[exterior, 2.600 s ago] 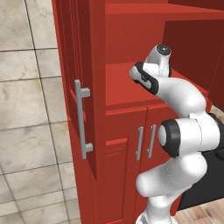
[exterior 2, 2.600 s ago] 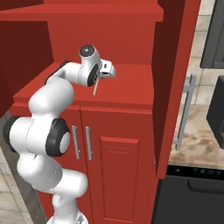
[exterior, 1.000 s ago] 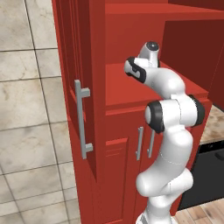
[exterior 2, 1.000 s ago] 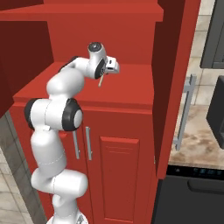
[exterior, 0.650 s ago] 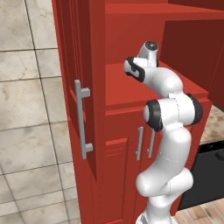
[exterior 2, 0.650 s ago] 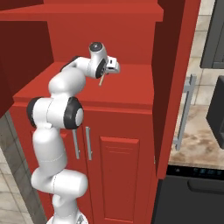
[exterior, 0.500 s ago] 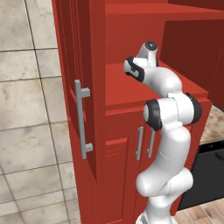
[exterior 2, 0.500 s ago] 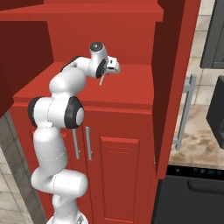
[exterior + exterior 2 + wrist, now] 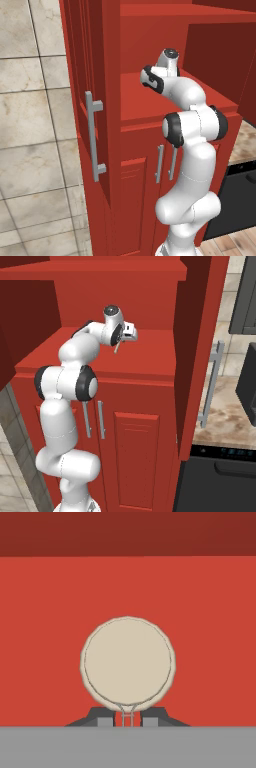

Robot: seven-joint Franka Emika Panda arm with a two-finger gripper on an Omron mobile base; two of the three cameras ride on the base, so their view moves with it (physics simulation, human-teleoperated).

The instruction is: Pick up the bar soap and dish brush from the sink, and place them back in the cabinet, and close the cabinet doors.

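My gripper [image 9: 128, 335] reaches over the red shelf [image 9: 150, 363] inside the cabinet [image 9: 150, 30] and is shut on the dish brush. The brush's thin pale handle [image 9: 116, 348] hangs just below the hand. In the hand view, the brush's round beige head [image 9: 127, 664] sits straight ahead of my gripper [image 9: 127, 718], against the red shelf. Both cabinet doors stand open: the left one [image 9: 85, 60] with its silver bar handle [image 9: 93, 136], the right one [image 9: 200, 351] with its handle [image 9: 212, 383]. The bar soap and the sink are out of view.
Below the shelf are smaller red doors with short silver handles [image 9: 165, 162] [image 9: 95, 418]. A dark appliance [image 9: 220, 481] and a stone counter [image 9: 227, 418] lie to the right. Tiled wall [image 9: 35, 125] is on the left.
Since the earliest frames the arm has straightened upward and pushed the brush farther over the shelf. Over the last second it has barely moved.
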